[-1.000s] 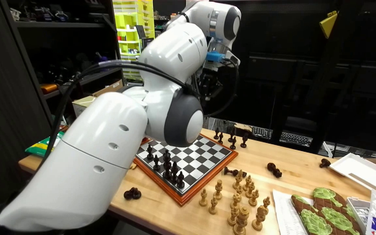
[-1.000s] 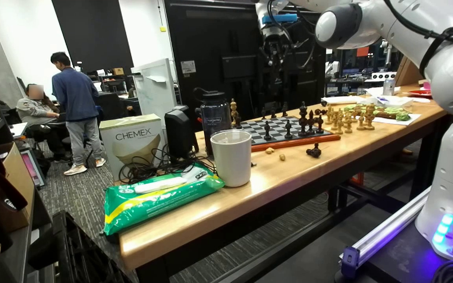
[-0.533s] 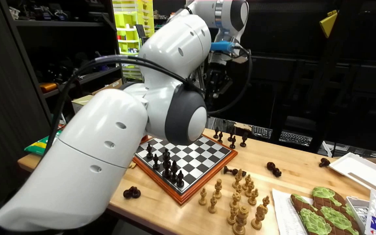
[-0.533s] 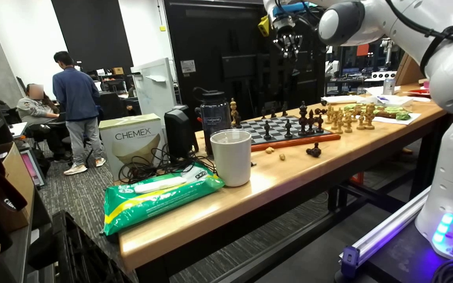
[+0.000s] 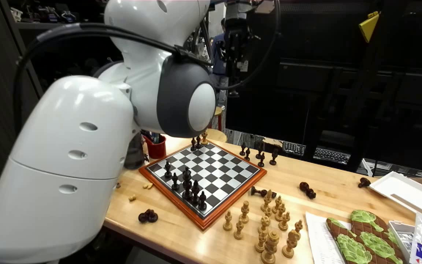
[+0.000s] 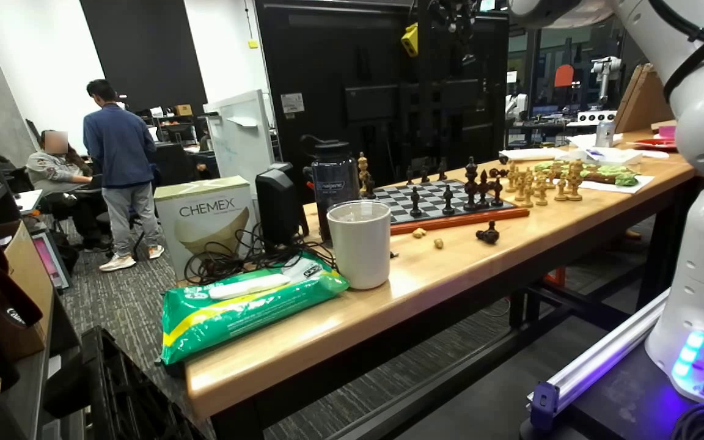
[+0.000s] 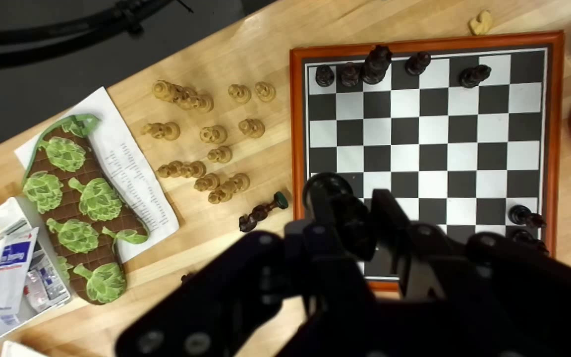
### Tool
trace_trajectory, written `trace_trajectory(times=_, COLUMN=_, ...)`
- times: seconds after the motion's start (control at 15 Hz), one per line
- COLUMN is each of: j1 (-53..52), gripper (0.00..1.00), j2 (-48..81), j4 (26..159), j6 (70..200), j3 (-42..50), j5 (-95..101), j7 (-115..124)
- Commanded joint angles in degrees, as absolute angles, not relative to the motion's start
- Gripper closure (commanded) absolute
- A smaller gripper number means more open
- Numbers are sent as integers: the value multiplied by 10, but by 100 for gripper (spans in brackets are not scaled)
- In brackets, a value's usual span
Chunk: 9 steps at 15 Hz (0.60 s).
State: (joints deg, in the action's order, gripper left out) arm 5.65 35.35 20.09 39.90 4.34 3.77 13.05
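From the wrist we look down on the square, wood-framed black-and-white chessboard (image 7: 429,134); both exterior views share it, past the near, rounded white arm (image 5: 104,143) and, lower, along the long pale-wood table (image 6: 425,260).

Dark chess piece (image 7: 349,219), pinched by the hand (image 7: 352,202), base downward, high above the tabletop (image 5: 181,234)

To us, the held chess piece (image 7: 350,219) looks smooth, the chessboard frame (image 7: 299,124) glossy wood, the oven mitt (image 7: 86,208) quilted cloth, the wipes packet (image 6: 254,315) shiny plastic.
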Motion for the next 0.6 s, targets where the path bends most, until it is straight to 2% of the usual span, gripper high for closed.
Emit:
trace_trajectory(times=0.0, j1=43, gripper=94, j2=316, j4=205, j6=383, j3=53, j5=53, j7=119)
trace_trajectory(times=0.53, j1=63, gripper=94, j2=310, j4=227, j6=385, j3=44, j5=30, j7=109)
